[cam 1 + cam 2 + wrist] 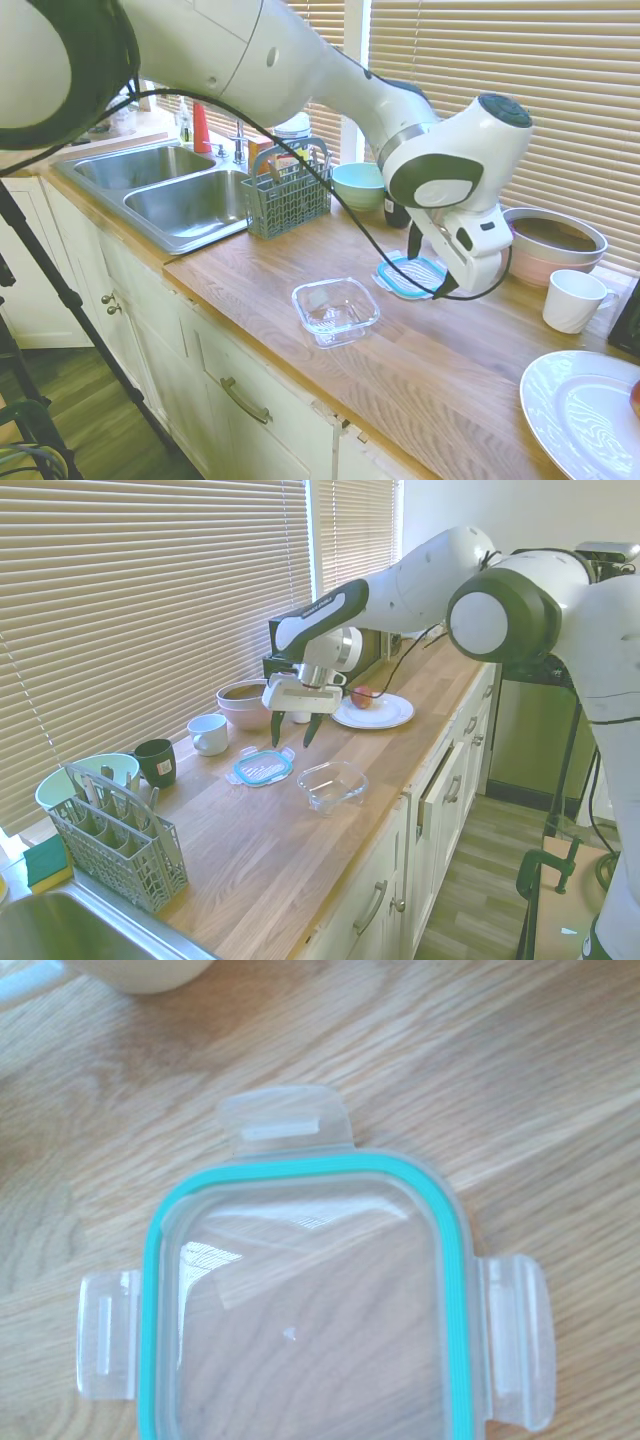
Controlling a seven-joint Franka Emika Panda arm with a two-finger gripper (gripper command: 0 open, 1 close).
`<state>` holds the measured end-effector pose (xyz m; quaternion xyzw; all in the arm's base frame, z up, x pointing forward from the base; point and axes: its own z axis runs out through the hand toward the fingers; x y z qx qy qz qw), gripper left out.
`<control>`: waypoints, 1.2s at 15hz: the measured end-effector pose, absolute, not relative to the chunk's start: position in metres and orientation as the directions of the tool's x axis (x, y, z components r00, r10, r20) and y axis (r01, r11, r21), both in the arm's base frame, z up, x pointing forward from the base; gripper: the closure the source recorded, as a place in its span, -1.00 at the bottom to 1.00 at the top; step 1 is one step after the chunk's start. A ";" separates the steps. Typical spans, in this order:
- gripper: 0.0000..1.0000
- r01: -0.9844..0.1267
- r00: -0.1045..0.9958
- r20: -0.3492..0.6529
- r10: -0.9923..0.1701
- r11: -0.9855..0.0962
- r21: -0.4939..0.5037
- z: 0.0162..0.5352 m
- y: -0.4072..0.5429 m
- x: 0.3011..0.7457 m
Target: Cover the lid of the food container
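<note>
The lid [408, 273] [262, 768], clear with a light blue rim and clear side tabs, lies flat on the wooden counter. It fills the wrist view [310, 1300], seen from close above. The food container [335, 310] [332, 783], a small clear square dish, stands uncovered nearer the counter's front edge, a short gap from the lid. My gripper [428, 268] [293, 735] hangs open a short way above the lid's near side, fingers pointing down with nothing between them.
Behind the lid stand a white mug [572, 300] [208, 733], a pink bowl [550, 242] and a dark cup [156, 761]. A white plate [375, 712] holds an apple. A grey cutlery basket [288, 195], a green bowl [358, 185] and the sink [170, 190] lie beyond.
</note>
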<state>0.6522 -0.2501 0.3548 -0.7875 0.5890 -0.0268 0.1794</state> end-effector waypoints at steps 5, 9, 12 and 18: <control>-1.00 -0.923 0.286 -0.188 -0.939 -0.218 -0.316 0.341 -0.261 0.658; -1.00 -0.919 0.292 -0.193 -0.937 -0.219 -0.327 0.340 -0.258 0.664; -1.00 -0.914 0.300 -0.194 -0.934 -0.223 -0.338 0.343 -0.256 0.671; -1.00 -0.913 0.304 -0.210 -0.929 -0.221 -0.343 0.330 -0.253 0.683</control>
